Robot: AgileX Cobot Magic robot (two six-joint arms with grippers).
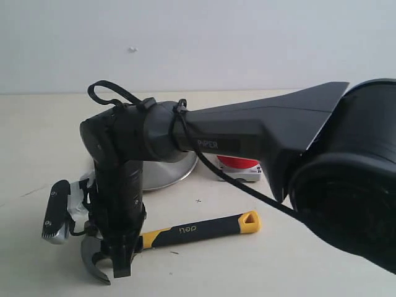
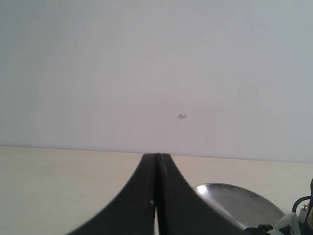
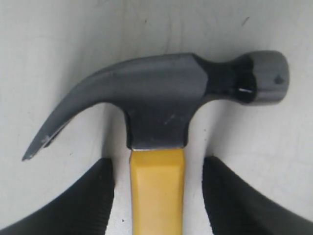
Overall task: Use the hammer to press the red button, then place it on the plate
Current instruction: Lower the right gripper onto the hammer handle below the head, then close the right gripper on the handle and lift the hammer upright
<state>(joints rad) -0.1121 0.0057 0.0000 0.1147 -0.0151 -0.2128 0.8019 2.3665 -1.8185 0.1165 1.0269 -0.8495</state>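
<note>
Right pincer [image 3: 157,169] wide open astride the hammer [image 1: 198,230] neck just under the head, jaws clear of it; handle runs toward 3 o'clock, exterior view.

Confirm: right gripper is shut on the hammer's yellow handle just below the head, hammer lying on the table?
No: the right wrist view shows the right gripper open, straddling the handle of the hammer, a gap on each side.

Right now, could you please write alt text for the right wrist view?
The hammer lies flat on the pale table, its dark grey head in full view. The right gripper is open, a black finger on each side of the yellow handle with gaps between.
</note>
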